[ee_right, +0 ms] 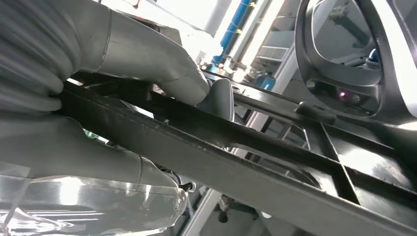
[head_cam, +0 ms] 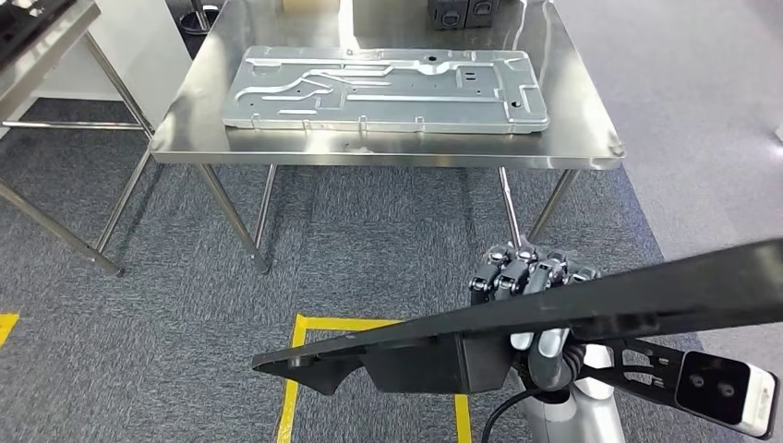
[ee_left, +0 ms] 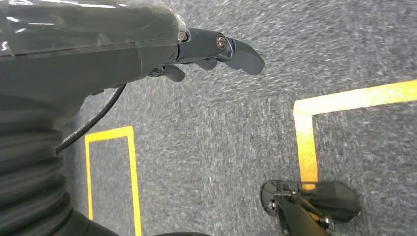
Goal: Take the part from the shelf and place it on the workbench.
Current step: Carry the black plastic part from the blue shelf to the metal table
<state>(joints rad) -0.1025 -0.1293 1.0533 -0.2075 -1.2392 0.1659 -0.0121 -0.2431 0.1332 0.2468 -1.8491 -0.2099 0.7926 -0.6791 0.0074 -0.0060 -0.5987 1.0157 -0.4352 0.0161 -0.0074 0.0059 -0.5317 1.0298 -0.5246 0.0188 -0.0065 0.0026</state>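
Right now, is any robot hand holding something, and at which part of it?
Yes. The right robot hand holds the long black part, gripping its edge near the middle, fingers over the top and thumb on the other face. The left robot hand holds nothing.

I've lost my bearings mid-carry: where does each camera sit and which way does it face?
Head view: high on the body, looking forward and down at the steel workbench with a silver panel; right hand holds the black part.
Left wrist view: behind the left hand, facing grey carpet and yellow floor tape.
Right wrist view: behind the right hand, gripping the part.
Head and right wrist views share that hand and part.
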